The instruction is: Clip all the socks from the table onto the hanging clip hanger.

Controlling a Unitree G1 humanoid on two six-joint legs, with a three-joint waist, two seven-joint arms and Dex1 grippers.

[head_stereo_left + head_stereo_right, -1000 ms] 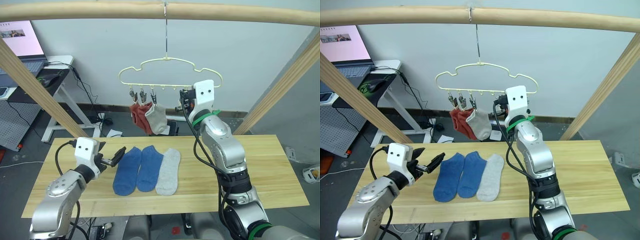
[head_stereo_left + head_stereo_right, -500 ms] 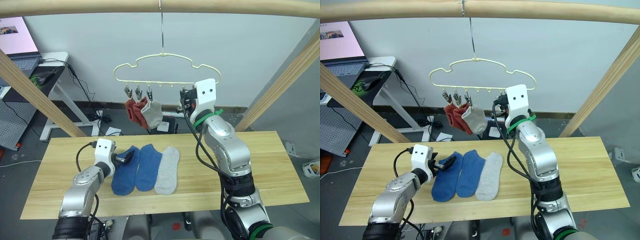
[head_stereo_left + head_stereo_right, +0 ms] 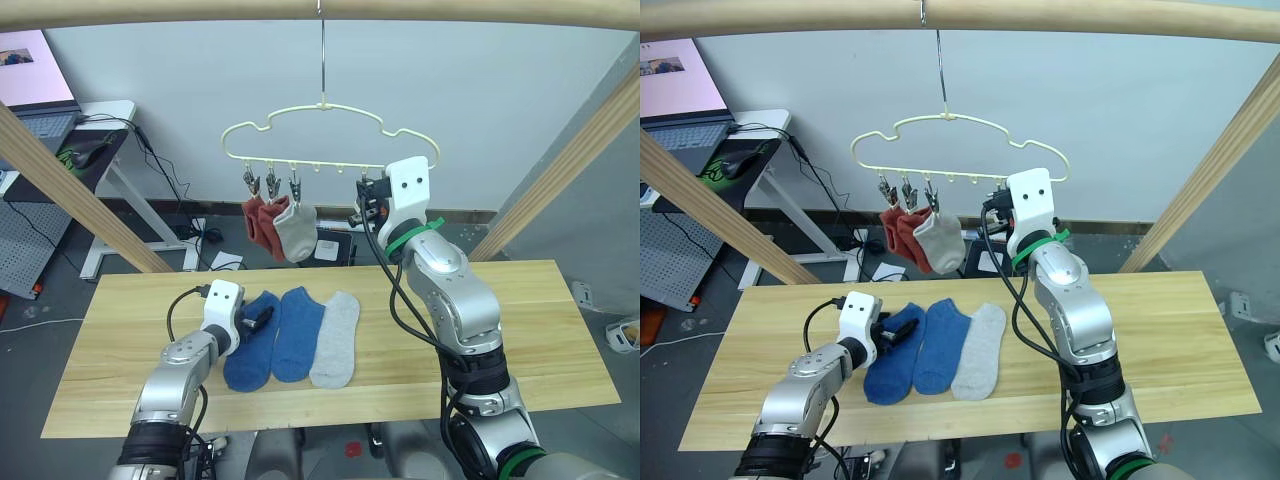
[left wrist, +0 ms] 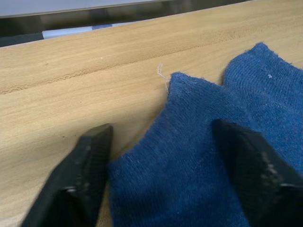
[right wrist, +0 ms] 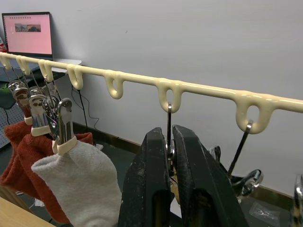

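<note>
While the left gripper (image 4: 163,177) is held wide on the table (image 3: 540,330), its fingers straddle the far end of the leftmost blue sock (image 3: 250,345). Just to its right, a second blue sock (image 3: 298,335) and a grey sock (image 3: 335,340) are laid side by side. Farther back and higher, the right gripper (image 5: 169,156) is pinched onto a metal clip (image 5: 168,142) of the clip hanger (image 3: 325,130), where two red socks (image 3: 256,220) and one grey sock (image 3: 296,230) are clipped at the left.

Long light-wood table (image 3: 520,330) — bearing three socks side by side left of centre: two blue (image 3: 250,342) (image 3: 298,332), one light grey (image 3: 337,338).
</note>
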